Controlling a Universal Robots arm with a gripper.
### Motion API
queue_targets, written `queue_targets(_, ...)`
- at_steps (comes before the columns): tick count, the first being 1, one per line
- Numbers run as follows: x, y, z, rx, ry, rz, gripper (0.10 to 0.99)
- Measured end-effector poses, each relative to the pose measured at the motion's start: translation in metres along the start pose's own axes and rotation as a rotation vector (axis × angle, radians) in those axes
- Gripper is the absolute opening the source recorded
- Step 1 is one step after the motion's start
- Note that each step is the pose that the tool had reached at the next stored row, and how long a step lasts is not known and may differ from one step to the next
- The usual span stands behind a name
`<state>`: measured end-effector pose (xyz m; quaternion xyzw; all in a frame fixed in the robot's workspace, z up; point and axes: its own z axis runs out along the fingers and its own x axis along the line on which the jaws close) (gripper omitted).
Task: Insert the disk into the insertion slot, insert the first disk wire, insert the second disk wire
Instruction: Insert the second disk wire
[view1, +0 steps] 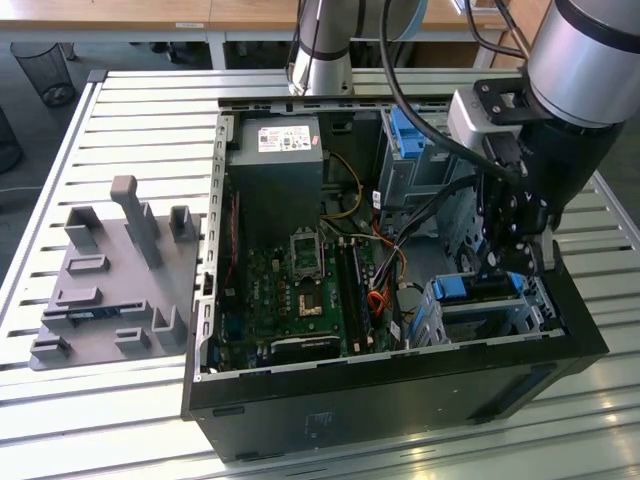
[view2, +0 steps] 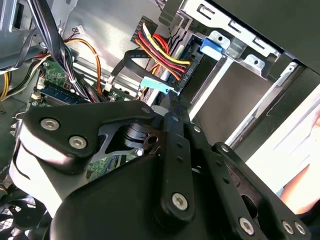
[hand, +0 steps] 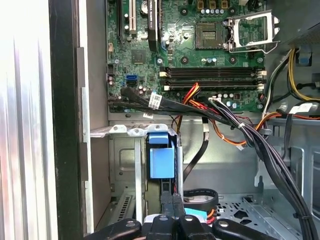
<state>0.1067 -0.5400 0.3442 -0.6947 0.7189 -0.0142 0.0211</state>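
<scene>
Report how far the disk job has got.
Done, it appears: the disk, shown by its blue carrier, sits inside the insertion slot. In hand: the claw is at a light-blue wire plug beside the disk's end, and the plug is not visibly seated. Left: neither wire can be confirmed as plugged in, though a red-yellow-black wire bundle reaches the disk's end.
</scene>
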Motion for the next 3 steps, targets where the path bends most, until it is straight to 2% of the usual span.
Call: queue_targets(3,0.0,-0.0001,-0.0011,0.0,-0.0003,0.0,0.106)
